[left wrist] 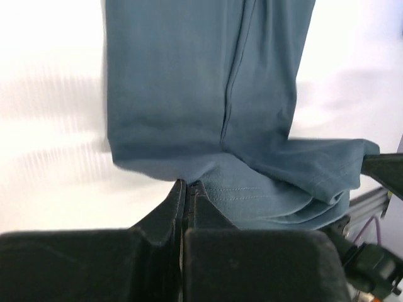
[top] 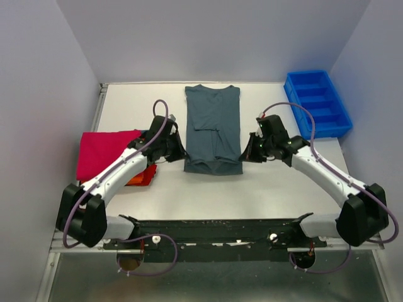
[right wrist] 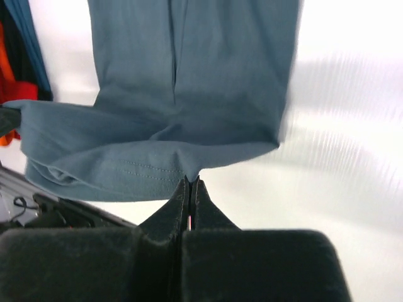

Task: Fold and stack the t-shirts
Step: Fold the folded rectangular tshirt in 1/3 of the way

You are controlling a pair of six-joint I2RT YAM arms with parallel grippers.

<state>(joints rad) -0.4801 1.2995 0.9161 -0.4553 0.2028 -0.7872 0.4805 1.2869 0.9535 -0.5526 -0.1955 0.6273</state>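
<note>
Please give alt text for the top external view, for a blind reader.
The left gripper and right gripper pinch the near end of a folded grey-blue t-shirt. A crimson t-shirt lies left, a blue tray far right.

A white table [top: 277, 189] fills the middle of the top view, its surface matt and evenly lit, with only soft, faint shadows. Three plain pale lavender-grey walls close it in: a back wall [top: 214, 38], a left wall [top: 31, 94] and a right wall [top: 378, 63]. An aluminium rail [top: 94, 113] runs along the table's left edge. Below the near edge lies a grey, slightly glossy surface [top: 220, 280]. In the wrist views the tabletop glares almost pure white.
</note>
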